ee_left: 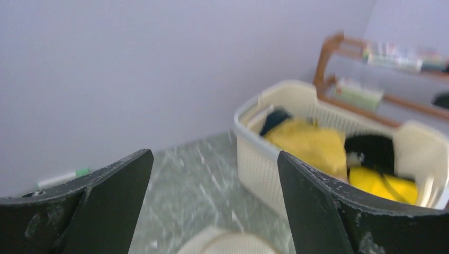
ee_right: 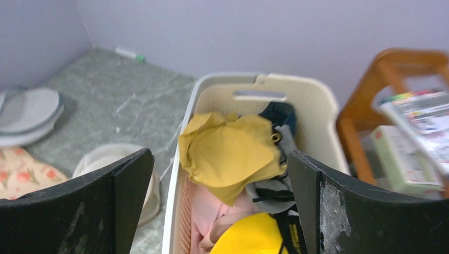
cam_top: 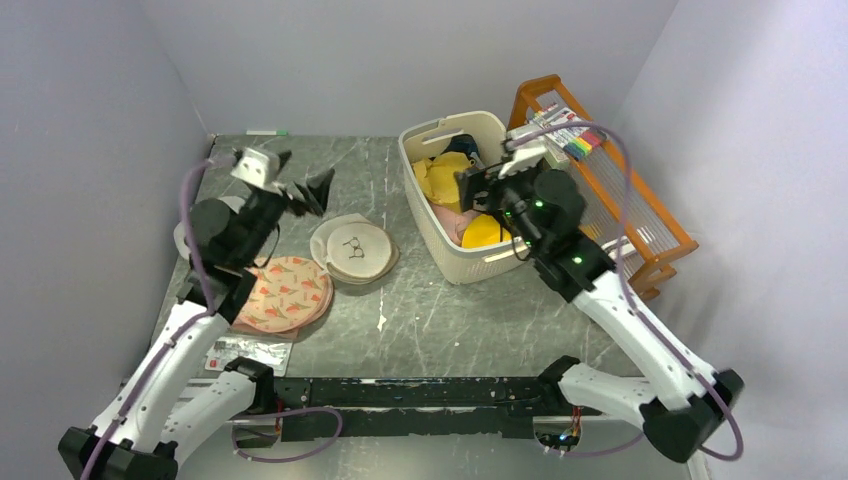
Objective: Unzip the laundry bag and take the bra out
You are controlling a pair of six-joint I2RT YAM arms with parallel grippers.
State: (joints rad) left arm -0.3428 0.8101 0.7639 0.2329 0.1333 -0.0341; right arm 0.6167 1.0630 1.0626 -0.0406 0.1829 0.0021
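Laundry bag point(cam_top: 352, 250): cream round dome, black logo up, flat on table point(cam_top: 440, 320). Bra point(cam_top: 483, 233): yellow moulded cup, dark strap, inside basket point(cam_top: 480, 263).

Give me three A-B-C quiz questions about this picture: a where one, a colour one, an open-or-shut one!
1. Where is the laundry bag? A on the wall; B on the table beside the pink bag; C on the floor.
2. What colour is the rack? A orange; B blue; C green.
3. How is the left gripper? A shut; B open and empty; C holding a bag.
1 B, it lies by the pink bag. 2 A, its frame is orange. 3 B, its fingers stand apart, nothing between.
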